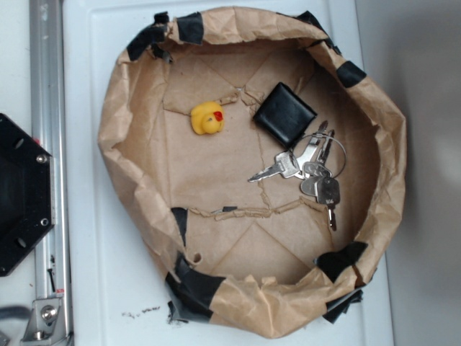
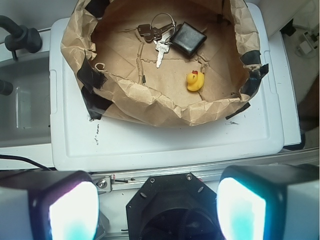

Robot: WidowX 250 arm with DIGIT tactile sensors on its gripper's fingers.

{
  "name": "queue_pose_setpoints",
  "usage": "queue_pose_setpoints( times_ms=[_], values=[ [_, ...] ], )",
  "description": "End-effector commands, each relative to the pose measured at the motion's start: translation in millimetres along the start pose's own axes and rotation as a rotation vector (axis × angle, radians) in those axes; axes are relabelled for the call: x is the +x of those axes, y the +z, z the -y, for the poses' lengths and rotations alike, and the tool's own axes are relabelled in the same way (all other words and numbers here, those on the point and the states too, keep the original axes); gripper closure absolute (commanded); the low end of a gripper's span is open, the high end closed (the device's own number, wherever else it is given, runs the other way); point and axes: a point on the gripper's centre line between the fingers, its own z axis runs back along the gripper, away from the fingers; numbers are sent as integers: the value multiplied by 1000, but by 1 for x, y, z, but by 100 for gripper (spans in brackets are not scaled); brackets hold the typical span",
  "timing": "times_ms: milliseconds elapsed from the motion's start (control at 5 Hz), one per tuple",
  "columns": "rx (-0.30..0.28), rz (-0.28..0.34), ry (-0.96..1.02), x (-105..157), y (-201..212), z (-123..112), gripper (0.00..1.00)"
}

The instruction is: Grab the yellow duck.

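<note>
Yellow duck (image 1: pixel 207 119) lies in paper basin (image 1: pixel 115 130), left of wallet (image 1: pixel 284 114), keys (image 1: pixel 313 173) nearby.

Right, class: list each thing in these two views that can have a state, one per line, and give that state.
yellow duck: loose on the floor of the nest, not held, apart from the wallet.
black wallet: closed, lying flat.
keys: on their ring, fanned out beside the wallet.
paper nest: open on top, crumpled walls standing, rim patched with black tape.
gripper: open, empty, outside the nest.
</note>
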Motion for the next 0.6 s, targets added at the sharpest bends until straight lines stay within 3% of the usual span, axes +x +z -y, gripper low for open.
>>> queue_pose_setpoints(
  times_ms=[0,200,400],
  values=[
    [0,0,0,0,0,0,0],
    [51,60,-79,38,-9,-24,0],
    [11,18,-73,70,-32,-40,0]
  ],
)
